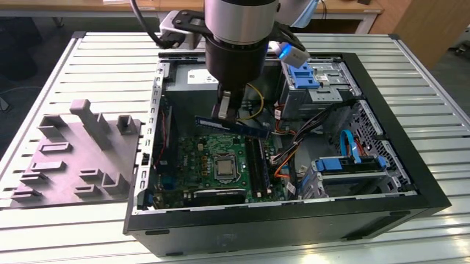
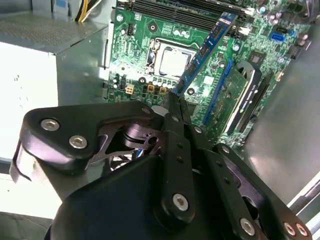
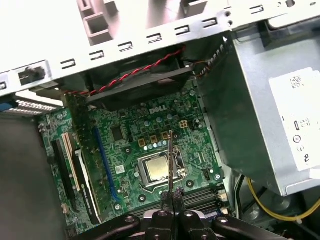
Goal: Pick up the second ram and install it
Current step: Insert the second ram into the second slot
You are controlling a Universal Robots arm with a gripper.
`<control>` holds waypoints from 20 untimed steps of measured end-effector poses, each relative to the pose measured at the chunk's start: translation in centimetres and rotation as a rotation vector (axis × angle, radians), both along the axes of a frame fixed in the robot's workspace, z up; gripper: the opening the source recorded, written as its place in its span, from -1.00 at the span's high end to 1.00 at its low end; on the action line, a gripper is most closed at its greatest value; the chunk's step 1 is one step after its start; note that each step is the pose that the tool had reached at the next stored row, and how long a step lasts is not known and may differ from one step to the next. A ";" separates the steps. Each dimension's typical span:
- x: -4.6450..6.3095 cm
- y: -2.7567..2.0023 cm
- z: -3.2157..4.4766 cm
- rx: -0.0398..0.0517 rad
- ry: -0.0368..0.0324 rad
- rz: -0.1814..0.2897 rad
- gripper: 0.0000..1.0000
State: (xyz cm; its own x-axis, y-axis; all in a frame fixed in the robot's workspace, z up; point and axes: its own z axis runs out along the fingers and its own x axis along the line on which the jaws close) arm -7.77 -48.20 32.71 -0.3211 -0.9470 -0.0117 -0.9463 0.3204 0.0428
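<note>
Pinching the second ram (image 1: 242,127) near its middle, gripper (image 1: 224,114) clamped narrow on the strip's flat faces, with the strip sticking out toward both the exterior view's left and right. Hanging inside the open computer case (image 1: 411,181), above the motherboard (image 1: 209,148) and apart from it, not seated in anything. Sitting directly under the wrist, so no reach needed to the strip itself. Lying long-axis roughly across the exterior view, dipping slightly toward its right, while the black slot rails (image 1: 255,159) are running up-and-down beside the CPU socket (image 1: 222,165). Judging from that, the strip is looking crossed to the rails rather than parallel. Right end hovering about over the far end of the rails, other end offset toward the exterior view's left. Showing in the second wrist view as a blue-green bar slanting away from the fingertips past the socket, and edge-on as a thin line in the first wrist view. Grey tray (image 1: 74,159) resting outside the case on the exterior view's left, well apart.
</note>
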 end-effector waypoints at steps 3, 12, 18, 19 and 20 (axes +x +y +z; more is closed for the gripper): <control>0.0 0.00 -0.01 0.0000 0.0000 -0.036 0.77; 0.0 0.00 -0.05 0.0000 0.0000 -0.146 0.77; 0.0 0.00 -0.09 0.0000 0.0000 -0.232 0.77; 0.0 0.00 -0.10 0.0000 0.0000 -0.246 0.77; 0.0 0.00 -0.10 0.0000 0.0000 -0.261 0.77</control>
